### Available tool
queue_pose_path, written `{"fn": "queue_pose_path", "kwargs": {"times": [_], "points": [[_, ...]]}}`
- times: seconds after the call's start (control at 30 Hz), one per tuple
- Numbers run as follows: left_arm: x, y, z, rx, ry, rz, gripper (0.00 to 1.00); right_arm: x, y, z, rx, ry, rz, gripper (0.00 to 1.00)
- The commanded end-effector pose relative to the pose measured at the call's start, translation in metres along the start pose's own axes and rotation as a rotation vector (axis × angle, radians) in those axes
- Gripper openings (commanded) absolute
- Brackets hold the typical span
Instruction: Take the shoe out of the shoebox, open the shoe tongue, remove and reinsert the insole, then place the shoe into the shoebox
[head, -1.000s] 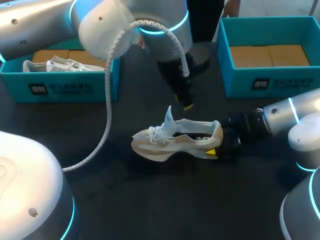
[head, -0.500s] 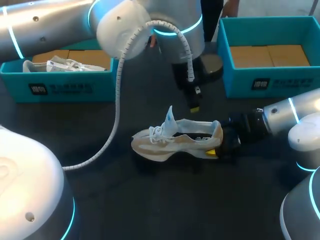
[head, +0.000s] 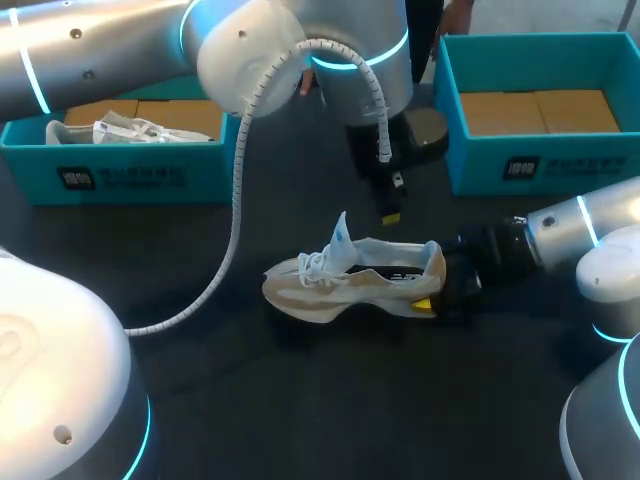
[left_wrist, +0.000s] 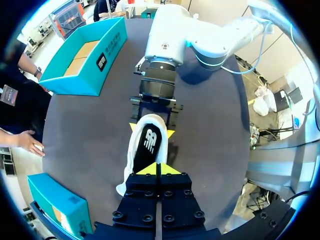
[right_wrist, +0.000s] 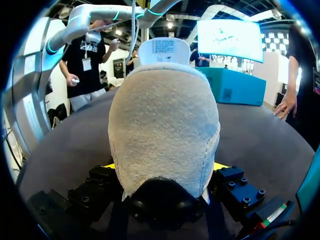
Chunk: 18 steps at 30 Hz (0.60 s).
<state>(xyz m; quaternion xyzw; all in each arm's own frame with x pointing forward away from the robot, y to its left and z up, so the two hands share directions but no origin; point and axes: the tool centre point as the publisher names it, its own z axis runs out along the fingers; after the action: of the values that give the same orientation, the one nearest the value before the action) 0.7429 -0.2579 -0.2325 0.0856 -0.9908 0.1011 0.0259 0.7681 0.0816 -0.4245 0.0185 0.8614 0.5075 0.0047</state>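
- Shoe (head: 345, 282): stands on its sole on the table (head: 300, 400), between the left shoebox (head: 130, 178) and the right shoebox (head: 560, 165). Its tongue (head: 339, 240) is upright. It has not moved since a second ago.
- Right gripper (head: 432, 300): pinches the heel from both sides.
- Left gripper (head: 389, 213): above the shoe and apart from it, fingers pressed together on nothing. It is slightly further right than a second ago.
- Insole (left_wrist: 149, 149): dark, lying inside the shoe; the head view and the left wrist view show it.
- Second shoe (head: 125, 130): in the left shoebox.

Our head camera looks down on the table (head: 300, 400) from behind. Our left wrist camera sits above the shoe (left_wrist: 145, 145), our right one close at its heel. All see the shoe.
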Motion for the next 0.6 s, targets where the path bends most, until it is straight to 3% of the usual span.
{"fn": "queue_pose_path", "kwargs": {"times": [0.03, 0.3, 0.6], "points": [[-0.003, 0.001, 0.002, 0.004, 0.015, 0.006, 0.0, -0.001, 0.001, 0.001, 0.004, -0.001, 0.001, 0.0], [-0.011, 0.0, 0.024, -0.034, 0.049, 0.123, 0.0, -0.001, 0.001, 0.001, 0.004, -0.001, 0.001, 0.0], [-0.003, -0.012, 0.061, -0.106, 0.078, 0.212, 0.0, -0.001, 0.001, 0.001, 0.004, -0.001, 0.001, 0.0]]}}
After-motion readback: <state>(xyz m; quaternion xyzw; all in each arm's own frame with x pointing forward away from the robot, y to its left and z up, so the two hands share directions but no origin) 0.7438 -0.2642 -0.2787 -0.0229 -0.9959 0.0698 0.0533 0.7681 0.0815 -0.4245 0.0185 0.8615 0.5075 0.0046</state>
